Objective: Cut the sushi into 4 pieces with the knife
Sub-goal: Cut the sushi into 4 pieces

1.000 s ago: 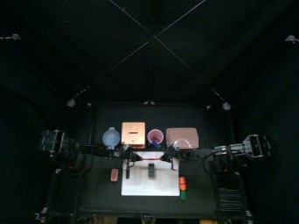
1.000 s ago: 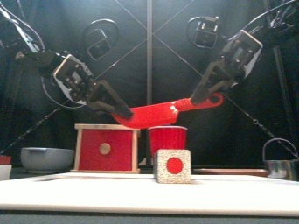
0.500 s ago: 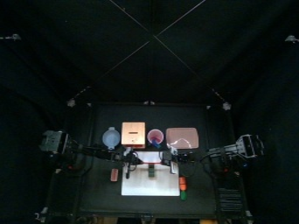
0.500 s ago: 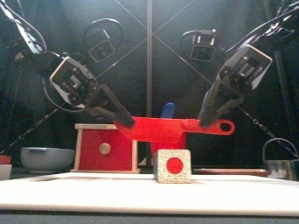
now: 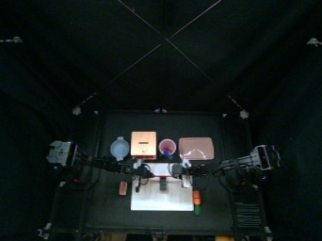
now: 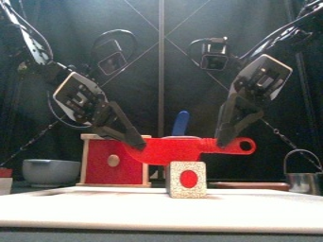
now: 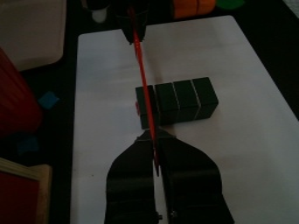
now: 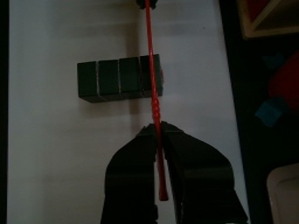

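Observation:
A dark green sushi roll [image 6: 188, 179] lies on the white cutting board [image 7: 228, 149], with its red-dotted end facing the front. Both grippers hold the red toy knife [image 6: 177, 146] level, just above the roll. My left gripper [image 6: 131, 143] is shut on one end and my right gripper [image 6: 226, 142] is shut on the handle end. In the wrist views the blade [image 7: 138, 61] runs across the roll [image 7: 177, 98] near one end block; the right wrist view shows the same line [image 8: 153, 61] over the roll [image 8: 114, 77].
Behind the board stand the wooden box with a red drawer [image 6: 113, 161], a red cup with a blue knife [image 6: 180, 123], the pink tray [image 5: 197, 147] and the blue-grey bowl [image 6: 51, 171]. The small metal pail [image 6: 300, 172] is at the right. Small toys [image 5: 197, 198] lie beside the board.
The knife was tilted and higher a second ago. It has since come down and levelled out just above the roll, and both arms have lowered with it.

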`<action>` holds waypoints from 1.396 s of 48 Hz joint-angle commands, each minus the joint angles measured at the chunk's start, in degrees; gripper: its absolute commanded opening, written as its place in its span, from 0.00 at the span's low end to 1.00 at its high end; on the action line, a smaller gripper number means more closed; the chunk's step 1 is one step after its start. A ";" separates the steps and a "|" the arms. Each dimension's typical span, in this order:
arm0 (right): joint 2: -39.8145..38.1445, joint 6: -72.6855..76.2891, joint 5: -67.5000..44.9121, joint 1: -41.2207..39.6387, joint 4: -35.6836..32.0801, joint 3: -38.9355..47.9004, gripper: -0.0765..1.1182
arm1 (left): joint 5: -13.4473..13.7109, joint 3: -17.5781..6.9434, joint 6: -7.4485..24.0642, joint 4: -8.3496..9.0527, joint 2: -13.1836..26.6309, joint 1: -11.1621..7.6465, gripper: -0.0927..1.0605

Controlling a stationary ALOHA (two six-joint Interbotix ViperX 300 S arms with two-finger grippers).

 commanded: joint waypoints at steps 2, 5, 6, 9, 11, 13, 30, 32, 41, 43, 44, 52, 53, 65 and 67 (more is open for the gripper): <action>-0.26 0.18 -0.18 -0.26 -0.09 -1.76 0.17 | -0.09 -2.20 0.18 0.18 0.70 -0.88 0.31; 0.00 0.18 -0.18 -0.26 0.00 -1.76 0.17 | 0.18 -2.46 0.18 0.26 1.14 -0.97 0.31; 0.09 0.18 -0.18 -0.18 0.00 -1.76 0.17 | 0.26 -2.46 0.18 0.26 1.23 -0.97 0.31; 0.35 0.18 -0.18 -0.09 0.09 -1.85 0.17 | 0.70 -2.81 0.18 0.35 1.58 -1.23 0.31; 0.44 0.09 -0.18 0.00 0.09 -1.85 0.17 | 1.14 -2.99 0.18 0.35 1.93 -1.49 0.31; 0.53 0.18 -0.18 0.18 0.09 -1.85 0.17 | 1.49 -3.16 0.18 0.26 2.11 -1.67 0.31; 1.14 0.18 -0.18 1.14 0.18 -2.55 0.17 | 3.96 -4.13 0.18 0.35 2.55 -2.99 0.31; 1.23 0.18 -0.18 1.23 0.18 -2.64 0.17 | 3.96 -4.22 0.18 0.26 2.55 -3.16 0.31; 1.23 0.18 -0.18 1.93 -0.09 -3.52 0.17 | 3.96 -4.22 0.18 0.35 2.37 -3.43 0.31; 1.14 0.09 -0.09 2.02 -0.09 -3.69 0.17 | 3.96 -4.31 0.18 0.35 2.37 -3.43 0.31; 1.23 0.09 -0.18 2.02 -0.09 -3.78 0.17 | 3.96 -4.31 0.18 0.44 2.29 -3.43 0.31; 0.79 0.09 1.14 2.20 -0.44 -4.04 0.17 | 3.96 -4.31 0.18 0.70 1.49 -3.96 0.31; 0.62 0.09 1.41 2.20 -0.53 -4.04 0.17 | 3.96 -4.31 0.18 0.79 1.32 -3.96 0.31; -1.85 0.09 2.37 2.55 -1.41 -4.31 0.17 | 3.96 -4.04 0.26 0.97 -1.41 -4.22 0.31; -2.11 0.09 2.29 2.64 -1.49 -4.22 0.17 | 3.96 -4.13 0.26 1.14 -1.49 -4.48 0.31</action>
